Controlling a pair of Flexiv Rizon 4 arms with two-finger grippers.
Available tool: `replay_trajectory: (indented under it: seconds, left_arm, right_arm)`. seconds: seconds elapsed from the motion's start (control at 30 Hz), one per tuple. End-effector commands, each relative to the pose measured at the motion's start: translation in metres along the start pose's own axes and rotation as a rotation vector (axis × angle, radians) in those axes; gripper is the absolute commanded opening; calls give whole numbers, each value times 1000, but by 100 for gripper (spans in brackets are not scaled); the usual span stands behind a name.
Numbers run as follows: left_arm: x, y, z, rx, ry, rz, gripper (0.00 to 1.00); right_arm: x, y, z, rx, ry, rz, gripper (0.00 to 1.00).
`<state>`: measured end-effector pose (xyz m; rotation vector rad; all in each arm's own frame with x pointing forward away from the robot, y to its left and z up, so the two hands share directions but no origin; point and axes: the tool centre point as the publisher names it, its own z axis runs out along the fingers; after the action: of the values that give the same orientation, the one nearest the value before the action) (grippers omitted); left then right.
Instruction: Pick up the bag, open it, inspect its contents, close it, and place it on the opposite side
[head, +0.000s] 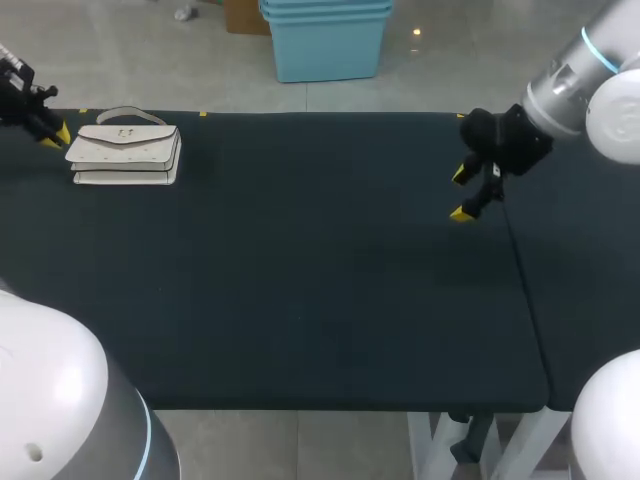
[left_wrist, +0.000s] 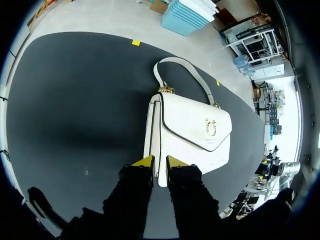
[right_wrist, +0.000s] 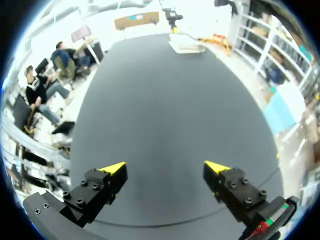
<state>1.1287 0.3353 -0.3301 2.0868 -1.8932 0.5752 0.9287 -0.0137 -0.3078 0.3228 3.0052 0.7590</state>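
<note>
A white handbag (head: 125, 150) with a curved handle and a gold clasp lies flat at the table's far left corner. In the left wrist view the handbag (left_wrist: 192, 130) stretches ahead of my left gripper (left_wrist: 160, 161), flap up and handle at the far end. The fingers stand close together, holding nothing, just by the bag's near end. From the head view, my left gripper (head: 52, 135) sits at the bag's left edge. My right gripper (head: 460, 193) hangs wide open above the right half of the table, holding nothing. From my right gripper (right_wrist: 165, 167) the bag (right_wrist: 186, 46) shows small, far across the table.
The table is covered in black cloth (head: 300, 280). A seam (head: 520, 270) runs front to back near the right side. Small yellow tape marks (head: 203, 114) sit on the far edge, one (left_wrist: 135, 43) beyond the bag's handle.
</note>
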Motion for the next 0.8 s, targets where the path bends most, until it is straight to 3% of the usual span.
replay_trajectory:
  seconds: [0.03,0.4,0.8]
  left_arm:
    - [5,-7,2,-117,-2,9,0]
    - [37,-1,4,-132,-25,56,0]
    - [88,14,-2,-119,-79,143,0]
  right_arm:
    - [-1,0,0,0,2,-1,100]
    - [-1,0,0,0,2,-1,100]
    - [-1,0,0,0,2,-1,100]
